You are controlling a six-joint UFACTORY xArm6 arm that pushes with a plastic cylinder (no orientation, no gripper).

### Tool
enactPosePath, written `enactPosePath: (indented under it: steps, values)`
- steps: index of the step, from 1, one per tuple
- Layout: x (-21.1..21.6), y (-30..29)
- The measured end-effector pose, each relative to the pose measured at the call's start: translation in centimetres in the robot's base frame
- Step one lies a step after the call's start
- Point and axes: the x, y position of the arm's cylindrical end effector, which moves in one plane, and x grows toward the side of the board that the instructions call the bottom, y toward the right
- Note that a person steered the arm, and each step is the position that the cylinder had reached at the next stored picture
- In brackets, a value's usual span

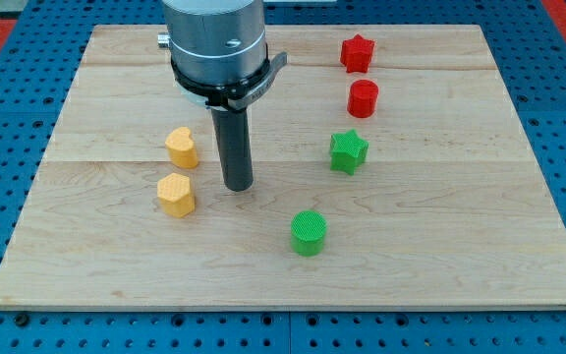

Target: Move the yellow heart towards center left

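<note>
Two yellow blocks are seen left of my tip [238, 186], which has no fingers to open or close; the heart [181, 147] is already left of centre, so only a short leftward push is judged needed.

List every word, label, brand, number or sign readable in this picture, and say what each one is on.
None: no text, number or logo can be read anywhere.
The wooden board shows only bare grain.
The yellow heart, yellow hexagon, red star, red cylinder, green star and green cylinder are unmarked.
The grey arm housing above my tip carries no legible label.
</note>
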Motion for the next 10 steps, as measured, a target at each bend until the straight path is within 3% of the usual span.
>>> enactPosePath:
  steps: [3,4,6,7,8,10]
  values:
    - [-0.7,0.0]
    - [-2.9,0.0]
    - [-3.2,-6.2]
    - [-3.2,-1.9]
    - [-4.8,-1.4]
    - [-5.7,-11.5]
